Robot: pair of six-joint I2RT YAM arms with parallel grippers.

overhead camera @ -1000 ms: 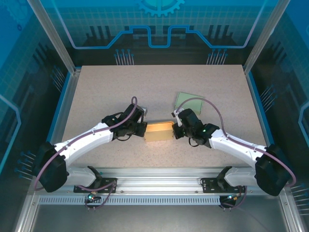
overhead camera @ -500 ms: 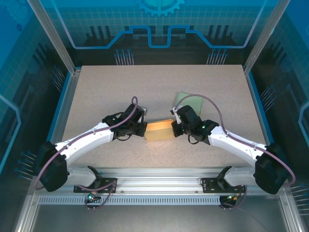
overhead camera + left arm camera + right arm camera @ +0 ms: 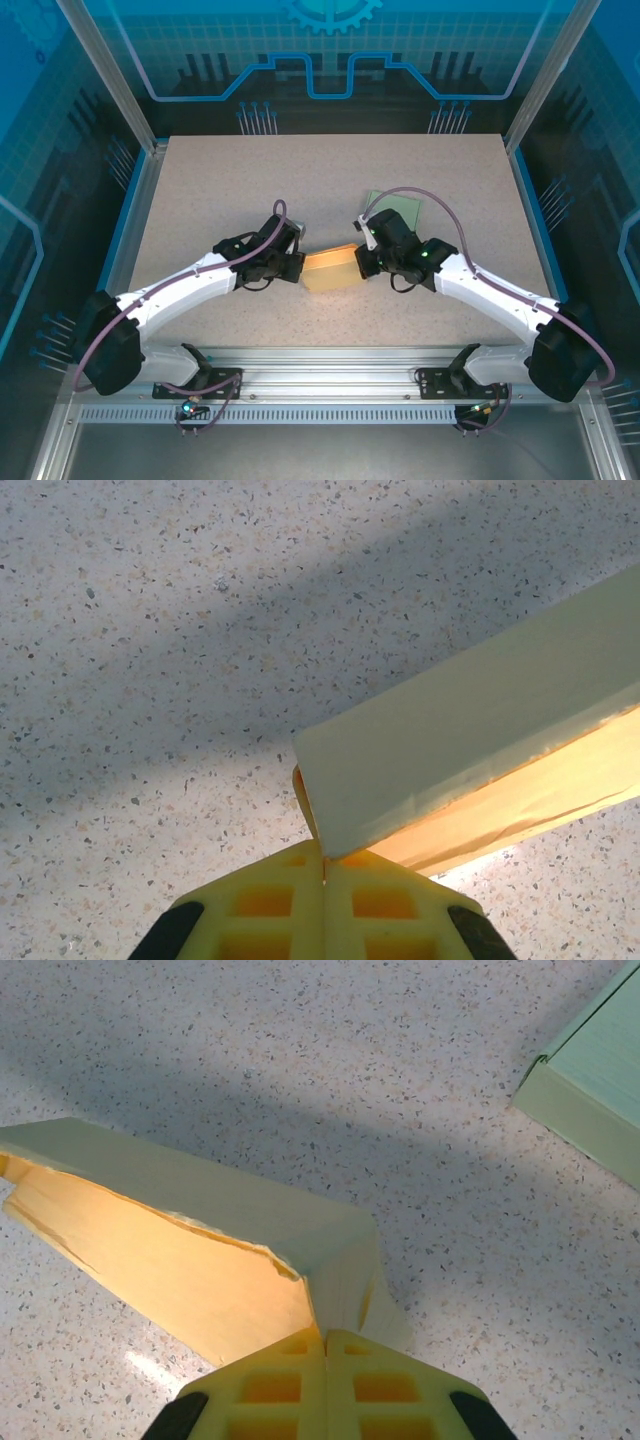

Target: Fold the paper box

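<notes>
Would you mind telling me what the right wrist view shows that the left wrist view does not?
Right wrist: the right claw shut on one end of the paper box, plus a pale green piece lying apart at upper right. Left wrist: the left claw shut on the box's other end. Both: the box's yellow inside and the speckled table.

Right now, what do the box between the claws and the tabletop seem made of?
Box: thin matte card or paper, judging by its rough fibrous edge. Tabletop: hard speckled surface, perhaps laminate or composite; a glare spot suggests slight sheen.
</notes>
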